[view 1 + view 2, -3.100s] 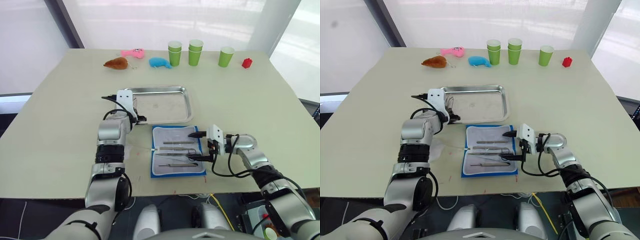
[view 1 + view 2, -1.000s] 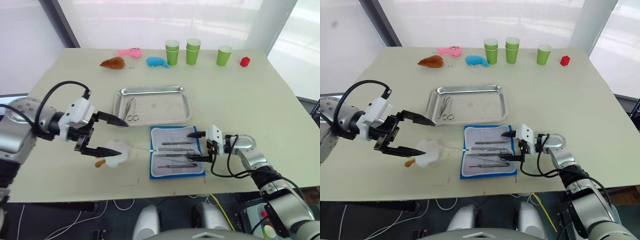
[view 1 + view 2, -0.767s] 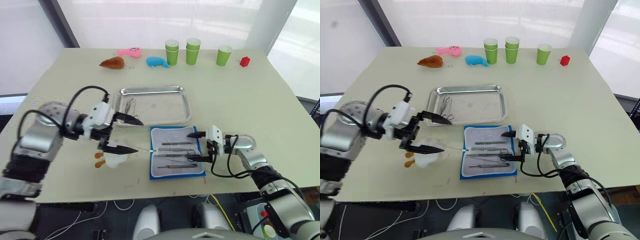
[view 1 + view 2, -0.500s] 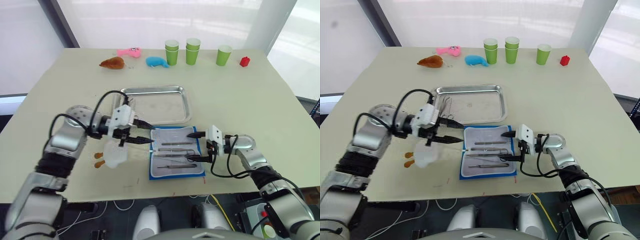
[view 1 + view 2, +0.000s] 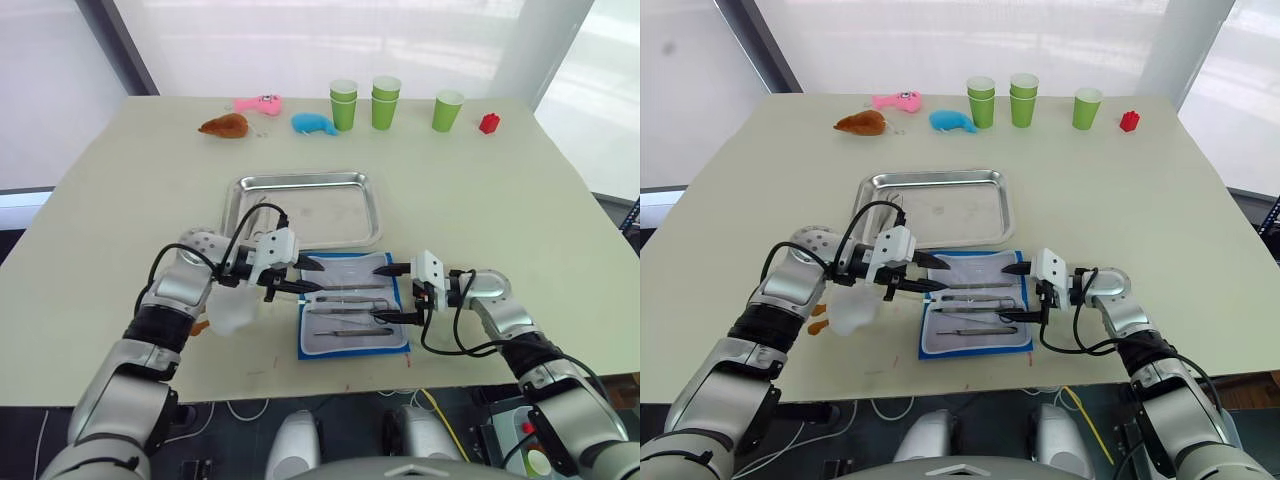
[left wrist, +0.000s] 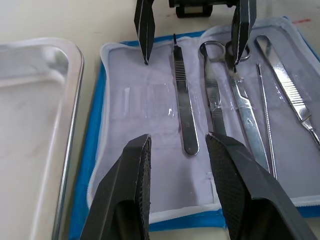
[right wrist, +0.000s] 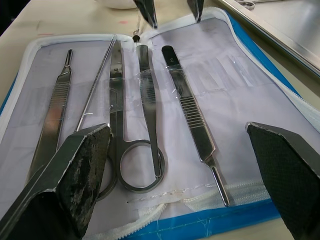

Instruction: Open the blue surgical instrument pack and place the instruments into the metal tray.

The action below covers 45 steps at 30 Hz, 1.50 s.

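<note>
The pack [image 5: 354, 316] lies open in front of the tray [image 5: 303, 211], instruments [image 7: 145, 95] in its lining. My left gripper [image 6: 176, 150] hovers open and empty above the flat handle [image 6: 183, 112]; the right gripper [image 5: 396, 293] is spread wide, also empty. I would straddle that handle squarely, lower and close gently.

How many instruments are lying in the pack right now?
5, side by side in the open pack: handle, forceps, scissors, probe, second handle. None seem hidden.
</note>
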Motion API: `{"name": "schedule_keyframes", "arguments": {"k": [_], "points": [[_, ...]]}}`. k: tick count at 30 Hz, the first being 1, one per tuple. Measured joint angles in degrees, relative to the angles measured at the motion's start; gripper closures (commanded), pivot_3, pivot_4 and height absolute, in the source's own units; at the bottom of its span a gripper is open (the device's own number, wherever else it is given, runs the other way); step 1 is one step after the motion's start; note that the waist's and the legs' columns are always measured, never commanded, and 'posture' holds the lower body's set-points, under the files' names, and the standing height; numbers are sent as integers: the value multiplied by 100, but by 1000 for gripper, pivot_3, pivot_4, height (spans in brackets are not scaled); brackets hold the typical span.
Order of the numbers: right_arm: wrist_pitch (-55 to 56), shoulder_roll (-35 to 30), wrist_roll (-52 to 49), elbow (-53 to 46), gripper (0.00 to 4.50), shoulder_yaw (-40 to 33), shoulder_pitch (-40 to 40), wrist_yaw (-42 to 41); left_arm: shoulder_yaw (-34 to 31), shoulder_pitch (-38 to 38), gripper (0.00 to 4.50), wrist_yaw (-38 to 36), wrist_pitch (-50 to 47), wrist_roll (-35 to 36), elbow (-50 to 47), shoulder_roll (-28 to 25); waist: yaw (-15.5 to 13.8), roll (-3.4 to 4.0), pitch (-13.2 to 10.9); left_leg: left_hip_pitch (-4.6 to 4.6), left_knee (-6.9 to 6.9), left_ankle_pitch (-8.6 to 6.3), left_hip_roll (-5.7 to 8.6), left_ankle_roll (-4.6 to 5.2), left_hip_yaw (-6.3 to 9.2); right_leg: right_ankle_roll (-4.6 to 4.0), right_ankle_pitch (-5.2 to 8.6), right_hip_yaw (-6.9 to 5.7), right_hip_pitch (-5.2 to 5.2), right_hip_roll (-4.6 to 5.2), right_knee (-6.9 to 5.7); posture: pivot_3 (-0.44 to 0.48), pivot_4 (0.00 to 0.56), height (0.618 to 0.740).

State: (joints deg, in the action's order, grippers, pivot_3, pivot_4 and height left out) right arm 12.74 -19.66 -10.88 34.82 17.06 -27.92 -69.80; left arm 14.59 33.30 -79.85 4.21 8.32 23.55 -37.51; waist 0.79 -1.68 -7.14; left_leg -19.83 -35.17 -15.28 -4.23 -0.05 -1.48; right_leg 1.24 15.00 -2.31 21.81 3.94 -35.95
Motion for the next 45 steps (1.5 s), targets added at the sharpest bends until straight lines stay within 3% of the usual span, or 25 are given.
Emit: {"name": "schedule_keyframes", "arguments": {"k": [26,27,28,30,31,45], "points": [[0,6,0,0,0,0,13,11,-21,-29,2637,25,483,-286,658,534,0,4,7,2,0,0,1,0,14,-4,-3,-17,-9,-1,0,0,150,740],[0,6,0,0,0,0,13,12,-33,-46,3195,19,517,-271,677,541,0,5,8,2,0,0,1,0,14,-4,-3,-17,-9,-1,0,0,150,740],[-1,6,0,0,0,0,15,15,-33,-76,3342,-29,566,-259,689,547,0,5,9,2,0,0,1,0,14,-4,-3,-17,-9,0,0,0,150,740],[-1,6,0,0,0,0,22,28,-42,-108,4287,-39,649,-257,724,554,-2,8,12,3,0,0,0,0,16,-4,-3,-19,-11,2,0,0,150,740],[-1,8,0,-1,0,0,25,34,-44,-107,4462,-37,675,-258,747,555,-2,8,12,3,0,0,0,0,18,-4,-3,-21,-11,2,0,0,150,740],[-1,16,0,-10,0,0,37,40,23,-28,4462,-82,566,-436,486,350,3,13,20,2,0,0,1,0,22,-6,-4,-28,-12,-12,0,0,150,740]]}}
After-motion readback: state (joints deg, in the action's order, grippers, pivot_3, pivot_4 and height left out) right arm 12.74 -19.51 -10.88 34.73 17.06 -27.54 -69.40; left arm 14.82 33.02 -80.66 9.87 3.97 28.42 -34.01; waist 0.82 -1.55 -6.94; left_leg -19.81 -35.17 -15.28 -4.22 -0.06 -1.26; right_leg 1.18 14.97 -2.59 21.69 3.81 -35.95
